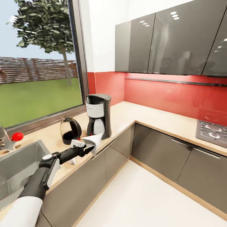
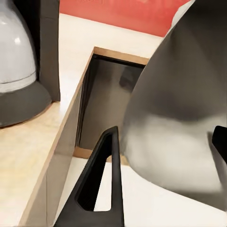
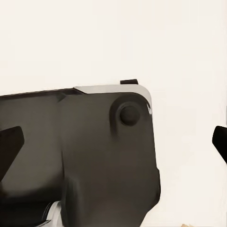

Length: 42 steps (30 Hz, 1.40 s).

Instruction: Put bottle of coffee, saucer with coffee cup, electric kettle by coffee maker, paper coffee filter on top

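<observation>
We see glossy grey cabinets (image 1: 176, 41), a matt wood-look bench (image 1: 151, 116), thin white paper filter (image 1: 94, 141), clear glass kettle (image 1: 70, 129).

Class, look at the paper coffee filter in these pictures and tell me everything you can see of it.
The paper coffee filter is a white cone of thin paper, shaded grey on one side. The left gripper is shut on it and holds it in the air over the front edge of the countertop, just in front of the coffee maker and below its top. In the left wrist view it looms large and pale between the fingers.
</observation>
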Available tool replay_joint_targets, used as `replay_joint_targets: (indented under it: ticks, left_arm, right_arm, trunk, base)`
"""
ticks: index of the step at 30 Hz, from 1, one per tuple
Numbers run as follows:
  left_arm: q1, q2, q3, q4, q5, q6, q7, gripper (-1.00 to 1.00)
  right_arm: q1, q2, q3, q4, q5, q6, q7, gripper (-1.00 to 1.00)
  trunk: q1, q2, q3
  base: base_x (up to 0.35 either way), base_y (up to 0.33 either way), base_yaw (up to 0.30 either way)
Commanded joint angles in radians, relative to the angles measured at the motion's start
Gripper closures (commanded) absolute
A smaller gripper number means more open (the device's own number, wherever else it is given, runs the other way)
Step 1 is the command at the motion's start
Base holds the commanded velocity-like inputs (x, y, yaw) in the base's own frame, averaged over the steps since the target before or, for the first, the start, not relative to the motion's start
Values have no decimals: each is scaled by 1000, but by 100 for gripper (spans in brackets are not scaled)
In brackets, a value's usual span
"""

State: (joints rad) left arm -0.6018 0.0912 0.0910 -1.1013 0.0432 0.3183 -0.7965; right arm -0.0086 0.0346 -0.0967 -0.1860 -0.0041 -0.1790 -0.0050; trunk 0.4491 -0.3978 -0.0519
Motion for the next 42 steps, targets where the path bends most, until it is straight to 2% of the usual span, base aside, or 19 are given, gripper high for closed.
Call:
replay_joint_targets:
  ticks: [1, 4, 8, 9, 10, 12, 13, 15, 17, 19, 24, 25, 31, 32, 34, 35, 36, 40, 42]
  left_arm:
    - [-1, 0, 1, 0, 5, 10, -4, 100]
    - [-8, 7, 5, -17, 5, 44, -2, 100]
    - [-93, 70, 15, -63, 5, 296, -31, 100]
    - [-233, 127, 14, -65, 1, 471, -112, 100]
    - [-349, 172, 11, -46, -2, 585, -168, 100]
    - [-460, 214, 6, 0, -4, 660, -206, 100]
    - [-482, 222, 2, 15, -4, 671, -211, 100]
    - [-611, 267, -46, 170, -4, 705, -228, 100]
    - [-663, 282, -82, 260, -5, 709, -231, 100]
    - [-868, 289, -222, 538, -7, 712, -232, 100]
    - [-1132, 239, -487, 849, -8, 713, -233, 100]
    - [-1151, 234, -514, 868, -8, 713, -233, 100]
    - [-1265, 214, -803, 953, -8, 715, -247, 100]
    - [-1272, 214, -903, 957, -8, 711, -318, 100]
    - [-1272, 214, -1009, 958, -9, 709, -402, 100]
    - [-1272, 214, -1041, 958, -9, 708, -424, 100]
    - [-1273, 214, -1139, 958, -9, 707, -495, 100]
    - [-1284, 206, -1408, 946, -13, 696, -752, 100]
    - [-1291, 194, -1474, 944, -15, 686, -774, 100]
  right_arm:
    - [-1, 1, -6, 0, 0, -4, 0, -100]
    - [-1, 1, -6, 0, 0, -4, 0, -100]
    - [-1, 1, -5, 1, 0, -4, 0, -100]
    - [-1, 2, -4, 2, 0, -4, 0, -100]
    - [-1, 2, -4, 2, 0, -4, 0, -100]
    - [-1, 2, -1, 3, 1, -4, 1, -100]
    - [-1, 2, -1, 3, 1, -4, 1, -100]
    - [-1, 2, 3, 4, 3, -4, 3, -100]
    - [-1, 2, 4, 4, 4, -4, 3, -100]
    - [-1, 2, 4, 5, 4, -4, 3, -100]
    - [-1, 2, 4, 5, 4, -4, 3, -100]
    - [-1, 2, 4, 5, 4, -4, 3, -100]
    - [-1, 2, 3, 5, 4, -4, 3, -100]
    - [-1, 2, 3, 5, 4, -4, 3, -100]
    - [-1, 2, 3, 5, 4, -4, 3, -100]
    - [-1, 2, 3, 5, 4, -4, 3, -100]
    - [-1, 2, 3, 5, 4, -4, 3, -100]
    - [-1, 2, 3, 5, 4, -4, 3, -100]
    - [-1, 2, 3, 5, 4, -4, 3, -100]
  trunk:
    - [1, -2, -2]
    - [1, -2, -2]
    - [1, -2, -2]
    - [1, -2, -2]
    - [1, -2, -2]
    - [1, -2, -2]
    - [1, -2, -2]
    - [1, -2, -2]
    - [1, -2, -2]
    - [1, -2, -2]
    - [1, -2, -2]
    - [1, -2, -2]
    - [1, -2, -2]
    - [1, -2, -2]
    - [1, -2, -2]
    - [1, -2, -2]
    - [1, -2, -2]
    - [1, -2, -2]
    - [1, -2, -2]
  base:
    - [133, -85, 277]
    - [25, -16, 158]
    - [4, -2, 24]
    - [1, 0, 4]
    - [0, 0, 2]
    - [0, 0, 1]
    - [0, 0, 0]
    - [0, 0, 0]
    - [0, 0, 0]
    - [0, 0, 0]
    - [0, 0, 0]
    - [0, 0, 0]
    - [0, 0, 0]
    - [0, 0, 0]
    - [0, 0, 0]
    - [0, 0, 0]
    - [0, 0, 0]
    - [0, 0, 0]
    - [0, 0, 0]
